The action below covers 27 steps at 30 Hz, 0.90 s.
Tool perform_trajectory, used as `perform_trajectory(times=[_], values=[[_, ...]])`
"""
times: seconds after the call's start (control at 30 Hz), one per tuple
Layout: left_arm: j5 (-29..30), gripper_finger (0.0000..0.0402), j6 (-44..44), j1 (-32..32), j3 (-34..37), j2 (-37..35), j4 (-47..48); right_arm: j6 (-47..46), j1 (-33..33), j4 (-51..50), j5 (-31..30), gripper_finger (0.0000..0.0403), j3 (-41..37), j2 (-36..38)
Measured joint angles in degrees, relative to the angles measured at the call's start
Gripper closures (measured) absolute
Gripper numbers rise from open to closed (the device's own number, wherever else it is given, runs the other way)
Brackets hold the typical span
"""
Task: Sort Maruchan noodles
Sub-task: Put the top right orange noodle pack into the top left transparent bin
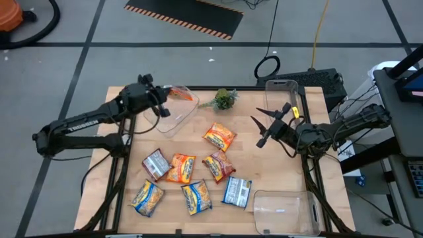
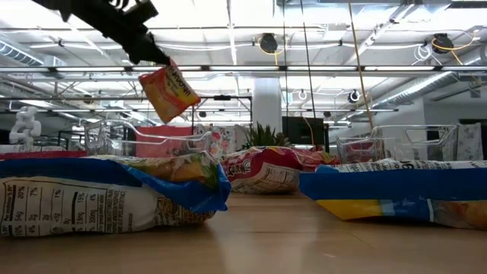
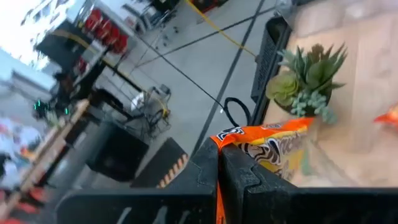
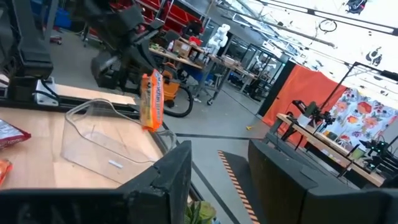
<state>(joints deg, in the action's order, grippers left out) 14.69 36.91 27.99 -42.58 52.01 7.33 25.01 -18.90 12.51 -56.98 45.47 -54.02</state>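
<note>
Over the far-left clear bin [image 1: 173,109], left gripper [image 1: 164,99] jaws clamped on an orange Maruchan packet [image 2: 169,92], dangling. Dropping step in hand; calls for opening. Right gripper [image 1: 264,129] jaws apart, seemingly empty. Seven other packets [image 1: 192,175] on the worktop [image 1: 277,165].

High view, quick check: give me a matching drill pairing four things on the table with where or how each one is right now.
Things:
1. left gripper
2. right gripper
3. plant sprig
4. blue-white packet

States:
A. flat on the table, beside the near clear bin
B. fingers open, holding nothing
C. holds an orange packet over the far-left clear bin
D. lies at the far edge, between the two far bins

Pairs: 1-C, 2-B, 3-D, 4-A
</note>
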Motion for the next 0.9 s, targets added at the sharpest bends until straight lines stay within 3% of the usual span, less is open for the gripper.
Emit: perform_trajectory(times=[0.23, 0.47, 0.9], values=[[-9.25, 0.0401, 9.4, 8.45, 0.01, 7.28, 0.26, 2.97, 0.0, 0.01, 0.01, 0.0252, 0.0, 0.0], [-9.65, 0.0401, 11.88, 11.28, 0.01, 12.22, 0.42, 3.08, 0.02, -1.56, -0.04, 0.0252, 0.0, 0.0], [-11.88, 0.0401, 17.12, 12.01, -0.01, 12.86, 0.07, 2.3, 0.02, -4.01, 0.01, 0.0252, 0.0, 0.0]])
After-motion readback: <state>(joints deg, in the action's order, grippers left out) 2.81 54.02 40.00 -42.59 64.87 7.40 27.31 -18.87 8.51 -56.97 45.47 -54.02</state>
